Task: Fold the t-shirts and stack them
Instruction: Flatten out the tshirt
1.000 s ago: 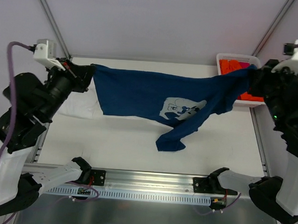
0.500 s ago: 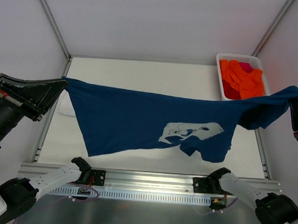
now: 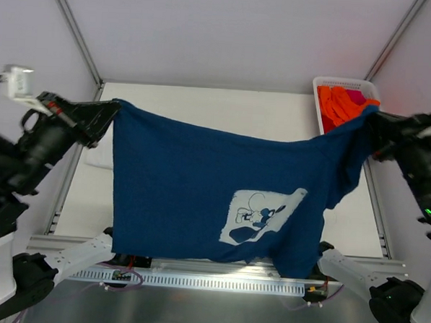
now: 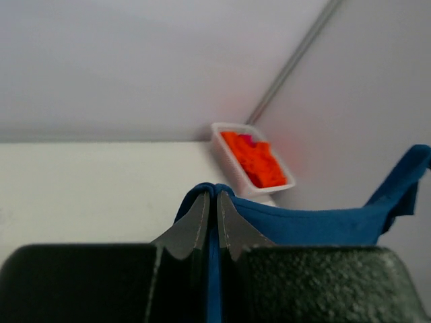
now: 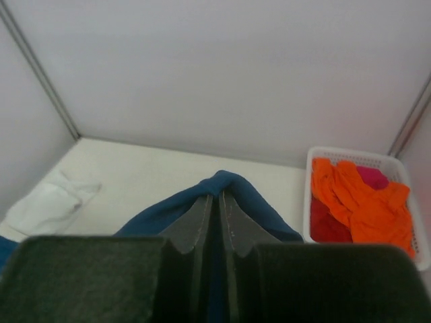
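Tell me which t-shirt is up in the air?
The navy blue t-shirt with the mouse print hangs stretched above the table; the white t-shirt lies on it.

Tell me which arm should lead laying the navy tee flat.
Left, likely: the left jaws pinch a clean corner, the navy tee hanging straight below. The right jaws hold bunched fabric beside the basket.

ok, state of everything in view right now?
navy tee: unfolded, held up by two corners, hanging spread between the grippers, print facing the top camera
left gripper: shut on navy tee
right gripper: shut on navy tee
white tee: lying on the table's left side, not held; fold unclear
basket: at the far right corner, holding orange clothes
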`<state>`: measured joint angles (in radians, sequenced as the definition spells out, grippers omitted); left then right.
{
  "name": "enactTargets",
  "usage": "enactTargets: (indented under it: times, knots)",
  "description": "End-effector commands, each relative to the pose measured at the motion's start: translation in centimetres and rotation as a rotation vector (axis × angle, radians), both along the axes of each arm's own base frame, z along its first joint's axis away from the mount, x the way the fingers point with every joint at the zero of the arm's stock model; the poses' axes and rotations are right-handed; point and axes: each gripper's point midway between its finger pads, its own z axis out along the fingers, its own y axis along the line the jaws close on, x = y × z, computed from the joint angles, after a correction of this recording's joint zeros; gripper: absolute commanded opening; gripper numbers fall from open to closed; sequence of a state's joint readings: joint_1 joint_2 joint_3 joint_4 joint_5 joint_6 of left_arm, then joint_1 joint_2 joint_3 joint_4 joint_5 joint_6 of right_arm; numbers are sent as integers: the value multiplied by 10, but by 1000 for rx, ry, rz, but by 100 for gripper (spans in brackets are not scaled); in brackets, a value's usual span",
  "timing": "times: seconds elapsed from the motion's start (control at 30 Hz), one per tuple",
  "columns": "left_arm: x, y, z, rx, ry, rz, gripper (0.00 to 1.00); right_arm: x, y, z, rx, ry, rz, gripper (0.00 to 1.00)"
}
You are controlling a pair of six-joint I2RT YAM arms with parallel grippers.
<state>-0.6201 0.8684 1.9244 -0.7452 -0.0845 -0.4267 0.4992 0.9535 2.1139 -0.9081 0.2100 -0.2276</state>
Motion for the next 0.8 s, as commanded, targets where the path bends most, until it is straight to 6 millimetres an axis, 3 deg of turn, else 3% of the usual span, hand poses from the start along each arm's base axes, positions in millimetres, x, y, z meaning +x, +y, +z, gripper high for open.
enactTargets:
  times: [0.0,0.03,0.07,0.13,0.17,0.2,0.27,0.3,0.37,0.4,0.43,0.47,0.5,0.53,0.6,0.63,0.67,0.7,0.77]
  knots:
    - [85,-5,-49,136,137,250,0,73,16,-26,-99,65,-112,6]
    - [113,-5,-77,200,203,342,0,87,22,-37,-115,91,-115,5]
    - [128,-5,-90,229,230,390,0,116,28,-66,-152,170,-130,4]
    - [168,-11,-131,299,315,472,0,148,44,-87,-119,224,-77,3]
    - [186,-2,-147,310,357,519,0,181,42,-121,-112,317,-102,3]
    - [210,-7,-174,341,421,527,0,199,44,-130,-102,336,-101,2]
    - [243,-4,-208,327,493,563,0,234,42,-161,-111,418,-109,1]
    - [268,5,-241,356,564,608,0,266,45,-190,-134,490,-119,1]
    - [298,13,-266,362,607,666,0,300,41,-221,-154,562,-145,1]
    - [318,14,-304,412,677,690,0,317,40,-221,-152,566,-154,1]
    - [333,20,-306,404,680,724,0,344,42,-267,-180,661,-158,1]
    - [346,23,-319,416,700,746,0,359,42,-282,-187,690,-167,0]
    - [368,25,-341,444,728,783,0,373,42,-276,-185,678,-173,0]
    - [379,30,-349,444,736,809,0,395,46,-325,-212,768,-172,1]
    - [409,29,-376,463,761,823,0,411,51,-350,-225,818,-162,1]
    - [418,31,-380,461,762,828,0,423,55,-342,-213,785,-153,1]
    - [426,30,-386,472,761,823,0,432,58,-372,-226,829,-154,0]
    - [445,26,-392,473,747,817,0,439,60,-376,-232,814,-160,1]
    - [460,22,-397,519,726,798,0,444,56,-392,-258,819,-186,1]
